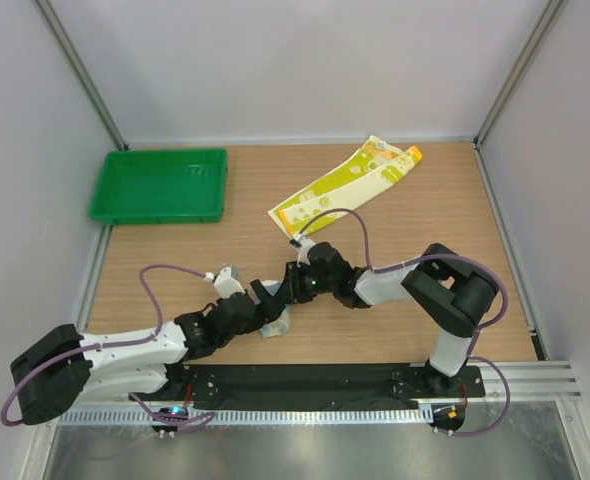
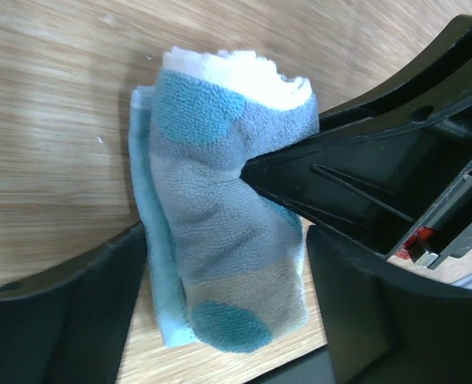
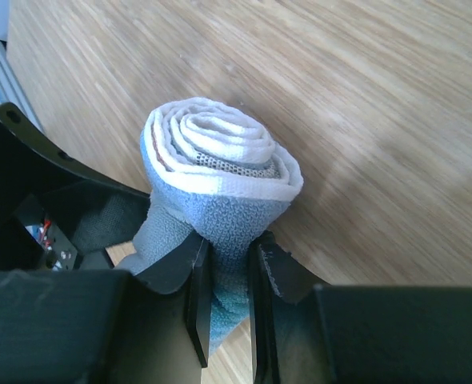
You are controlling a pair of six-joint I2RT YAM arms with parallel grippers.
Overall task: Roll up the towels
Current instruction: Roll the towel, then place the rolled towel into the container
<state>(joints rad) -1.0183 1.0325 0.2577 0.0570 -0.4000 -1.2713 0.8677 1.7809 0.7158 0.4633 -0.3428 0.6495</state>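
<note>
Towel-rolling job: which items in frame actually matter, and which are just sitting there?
Part of the job:
blue towel, rolled up, pinched by the right gripper
yellow-green towel, lying flat, not yet rolled

Just lying about:
green tray, far left, touching neither towel

green tray (image 1: 157, 185) far-left, flat towel (image 1: 345, 185) far-centre — arms (image 1: 375, 285) crowd front

No legible text or markings

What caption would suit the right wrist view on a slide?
Right gripper pinching the rolled blue and white towel, spiral end towards the camera, on the wooden table.
</note>
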